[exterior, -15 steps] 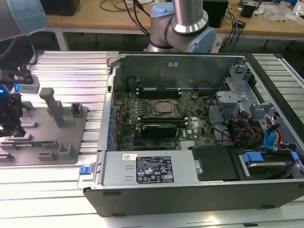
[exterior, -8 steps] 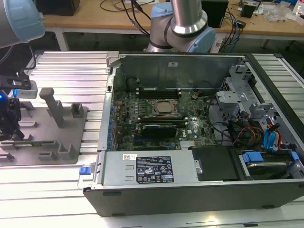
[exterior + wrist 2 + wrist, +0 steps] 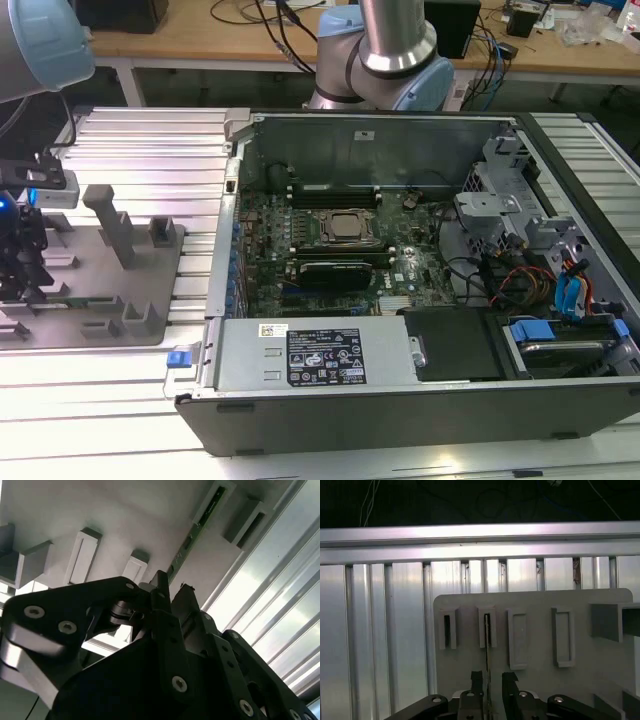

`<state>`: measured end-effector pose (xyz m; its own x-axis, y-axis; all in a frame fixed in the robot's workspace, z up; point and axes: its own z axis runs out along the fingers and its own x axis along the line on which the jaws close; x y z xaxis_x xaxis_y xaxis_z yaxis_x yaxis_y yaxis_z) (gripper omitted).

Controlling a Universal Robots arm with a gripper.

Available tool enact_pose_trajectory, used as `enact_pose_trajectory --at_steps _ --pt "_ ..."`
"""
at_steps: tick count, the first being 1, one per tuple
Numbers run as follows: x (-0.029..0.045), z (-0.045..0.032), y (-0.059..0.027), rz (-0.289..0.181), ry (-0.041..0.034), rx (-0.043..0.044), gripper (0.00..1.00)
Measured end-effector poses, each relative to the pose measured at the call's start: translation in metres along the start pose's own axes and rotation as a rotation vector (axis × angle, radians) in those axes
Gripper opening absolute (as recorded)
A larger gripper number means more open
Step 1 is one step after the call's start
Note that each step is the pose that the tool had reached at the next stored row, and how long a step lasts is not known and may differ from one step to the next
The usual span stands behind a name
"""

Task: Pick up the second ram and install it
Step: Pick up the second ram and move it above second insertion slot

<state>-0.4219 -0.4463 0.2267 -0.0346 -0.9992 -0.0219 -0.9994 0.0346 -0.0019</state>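
The second ram (image 3: 487, 645) is a thin dark green stick (image 3: 194, 532) standing on edge in a slot of the grey holder plate (image 3: 540, 645). In both wrist views my gripper (image 3: 492, 680) is open, with one black finger on each side of the stick's near end (image 3: 174, 587). One finger (image 3: 476, 680) sits close to the stick and the other stands a small gap away. In the exterior view the gripper (image 3: 18, 265) hangs over the holder plate (image 3: 100, 290) at the far left.
An open computer case (image 3: 400, 400) lies at the middle and right of the exterior view, showing its motherboard (image 3: 400, 270) and silver processor (image 3: 345, 228). Grey posts (image 3: 112, 225) rise from the holder plate. Ribbed aluminium rails (image 3: 150, 150) form the table. Another arm's base (image 3: 395, 60) stands behind the case.
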Motion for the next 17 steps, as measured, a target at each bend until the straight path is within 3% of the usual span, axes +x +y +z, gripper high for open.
enact_pose_trajectory --at_steps 4,9,17 --pt "0.0003 0.0089 0.0005 -0.036 0.0011 -0.0011 0.28" --pt "0.0006 0.0202 0.0018 -0.039 0.0039 -0.0023 0.28" --pt "0.0001 0.0177 0.0011 -0.039 0.0032 -0.0021 0.28"
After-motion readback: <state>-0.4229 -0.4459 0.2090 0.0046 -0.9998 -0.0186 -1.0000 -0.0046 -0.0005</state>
